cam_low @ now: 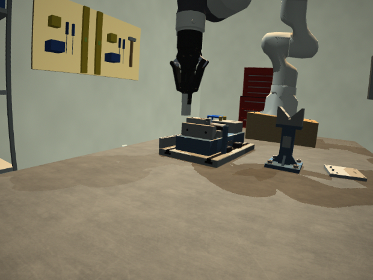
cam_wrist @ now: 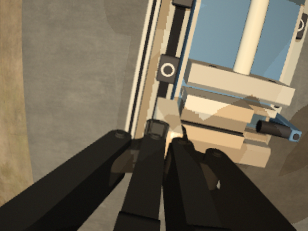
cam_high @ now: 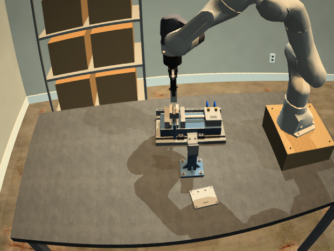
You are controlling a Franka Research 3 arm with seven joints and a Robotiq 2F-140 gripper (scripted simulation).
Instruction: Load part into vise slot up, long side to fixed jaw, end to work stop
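The infeed plate (cam_high: 203, 198) lies bare near the table's front. The part (cam_high: 175, 110) is a tan block lying between the vise jaws, and a line along its top looks like the slot. It sits close to the fixed jaw (cam_high: 167, 116), with a gap to the moving jaw (cam_high: 182, 116); I cannot tell if it touches the fixed jaw. In the wrist view the part (cam_wrist: 214, 123) ends near the blue work stop (cam_wrist: 275, 127). My gripper (cam_high: 173, 100) (cam_low: 186, 113) is shut and empty. It hangs straight down just above the far end of the vise, and its fingertips also show in the wrist view (cam_wrist: 166, 130).
The V-block (cam_high: 192, 151) stands on its post in front of the vise, also seen in the exterior view (cam_low: 289, 118). The air cylinder (cam_high: 213, 114) is on the vise's right end. The robot's base block (cam_high: 297, 134) is at the right. Shelves with boxes (cam_high: 91, 51) stand behind the table.
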